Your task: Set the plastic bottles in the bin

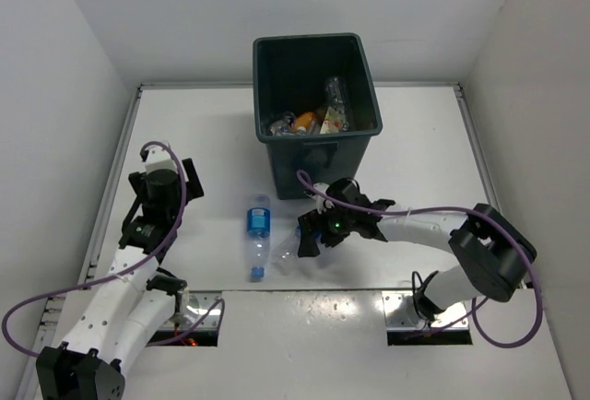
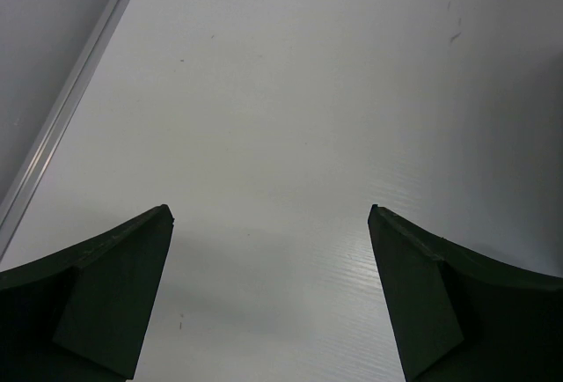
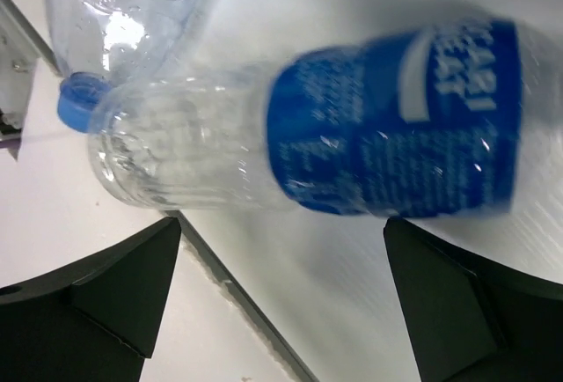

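Note:
Two clear plastic bottles lie on the table in front of the dark bin (image 1: 269, 156). One with a blue label (image 1: 259, 234) lies lengthwise, cap toward the near edge. The other (image 1: 287, 253) lies just right of it, partly under my right gripper (image 1: 307, 237). In the right wrist view this bottle (image 3: 352, 135) lies crosswise just past the open fingertips of the right gripper (image 3: 280, 224), not between them, and the first bottle (image 3: 132, 3) is behind it. A third clear bottle (image 1: 335, 96) lies inside the bin. My left gripper (image 1: 173, 162) is open and empty over bare table (image 2: 270, 209).
The bin also holds an orange bottle (image 1: 302, 122) and other litter. White walls close in the table on the left, back and right. A metal rail (image 2: 62, 118) runs along the left edge. A seam in the table (image 3: 246, 303) runs under the right gripper.

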### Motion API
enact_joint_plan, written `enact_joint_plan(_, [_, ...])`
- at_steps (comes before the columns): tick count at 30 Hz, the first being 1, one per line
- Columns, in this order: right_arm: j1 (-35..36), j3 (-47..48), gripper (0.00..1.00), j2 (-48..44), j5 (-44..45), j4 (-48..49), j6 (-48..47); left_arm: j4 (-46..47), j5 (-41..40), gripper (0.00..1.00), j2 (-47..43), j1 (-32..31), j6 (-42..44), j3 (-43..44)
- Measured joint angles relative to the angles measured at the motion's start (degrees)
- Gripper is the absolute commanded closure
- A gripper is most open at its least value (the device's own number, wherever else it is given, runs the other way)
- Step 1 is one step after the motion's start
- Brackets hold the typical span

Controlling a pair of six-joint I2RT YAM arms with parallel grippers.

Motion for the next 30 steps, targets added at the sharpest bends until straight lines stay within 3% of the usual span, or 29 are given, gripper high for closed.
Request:
enact_joint_plan(8, [0.9, 2.8, 0.00, 0.7, 1.6, 0.6, 0.4, 0.0, 0.0, 0.00, 0.0, 0.0, 0.0, 0.0])
enact_joint_plan(15, [7.0, 5.0, 0.00, 0.2, 5.2, 0.3, -1.7, 0.2, 0.7, 0.00, 0.0, 0.0, 0.0, -0.1])
enact_joint_plan(19, [8.3, 5.0, 0.00, -2.1, 6.1, -0.8, -4.5, 1.2, 7.3, 0.00, 0.0, -0.4, 0.1, -0.4])
enact_joint_plan(23, [5.9, 5.0, 0.00, -4.0, 6.3, -2.6, -6.6, 2.3, 14.8, 0.00, 1.2, -4.8, 0.0, -0.4])
enact_joint_plan(30, [1.3, 6.2, 0.00, -5.6, 8.2, -5.3, -4.2, 2.2, 18.9, 0.00, 1.7, -7.8, -2.5, -0.4])
